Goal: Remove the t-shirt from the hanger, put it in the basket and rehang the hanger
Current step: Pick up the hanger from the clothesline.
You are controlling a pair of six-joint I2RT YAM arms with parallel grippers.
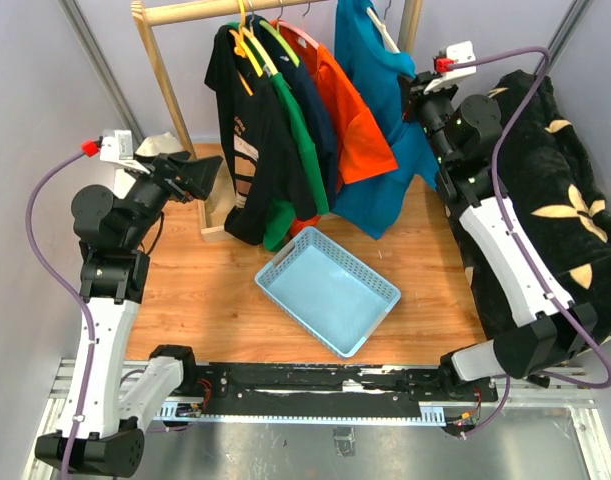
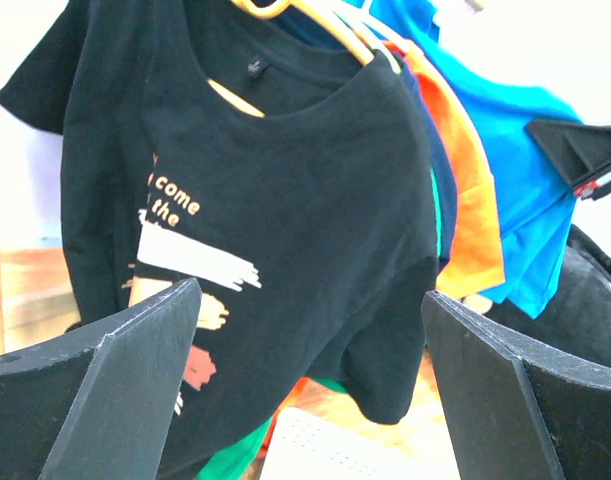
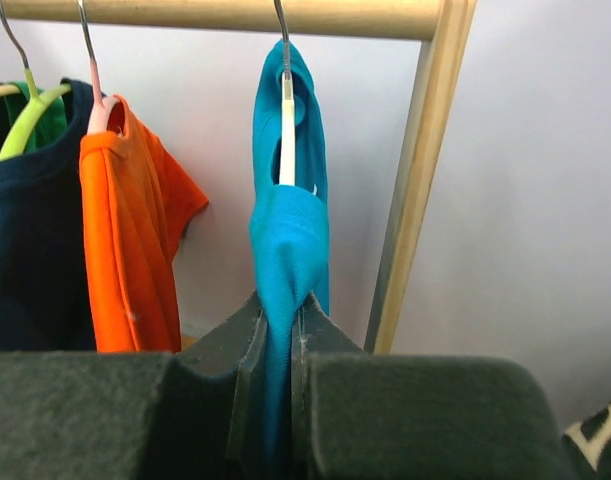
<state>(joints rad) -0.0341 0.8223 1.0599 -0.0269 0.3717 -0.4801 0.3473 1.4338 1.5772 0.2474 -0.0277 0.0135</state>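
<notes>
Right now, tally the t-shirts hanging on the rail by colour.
Black t-shirt: 1
Green t-shirt: 1
Navy t-shirt: 1
Orange t-shirt: 1
Blue t-shirt: 1
Total: 5

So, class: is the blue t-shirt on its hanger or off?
On: the blue t-shirt hangs over the white hanger, pinched by the right tool.

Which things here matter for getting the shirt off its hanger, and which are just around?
In the job: bright blue t-shirt; its white hanger; right tool, shut on it.
Just around: black printed t-shirt; orange t-shirt; pale blue plastic basket; black floral blanket; open left tool.
</notes>
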